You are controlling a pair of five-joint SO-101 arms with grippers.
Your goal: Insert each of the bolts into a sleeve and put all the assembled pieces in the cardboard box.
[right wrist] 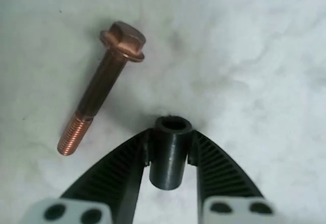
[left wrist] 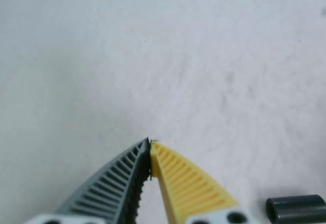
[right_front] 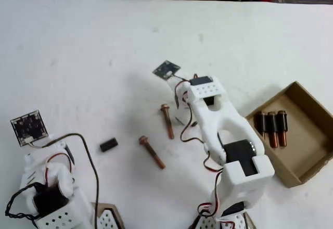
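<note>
My right gripper [right wrist: 170, 135] is shut on a black sleeve [right wrist: 170, 155], held upright with its open end showing, just above the table. A copper bolt [right wrist: 102, 86] lies on the table beside it. From above, that bolt [right_front: 167, 121] lies just left of the right arm [right_front: 210, 109], and a second bolt [right_front: 151, 152] lies nearer the front. A loose black sleeve [right_front: 109, 144] rests left of them. My left gripper [left wrist: 150, 145] is shut on nothing over bare table, with that sleeve [left wrist: 295, 208] off to its side. The cardboard box [right_front: 309, 135] at the right holds three assembled pieces [right_front: 273, 127].
The left arm [right_front: 49, 187] sits at the front left corner with its cable looping toward the loose sleeve. The white table stretches open across the back and left. The box stands close beside the right arm's base.
</note>
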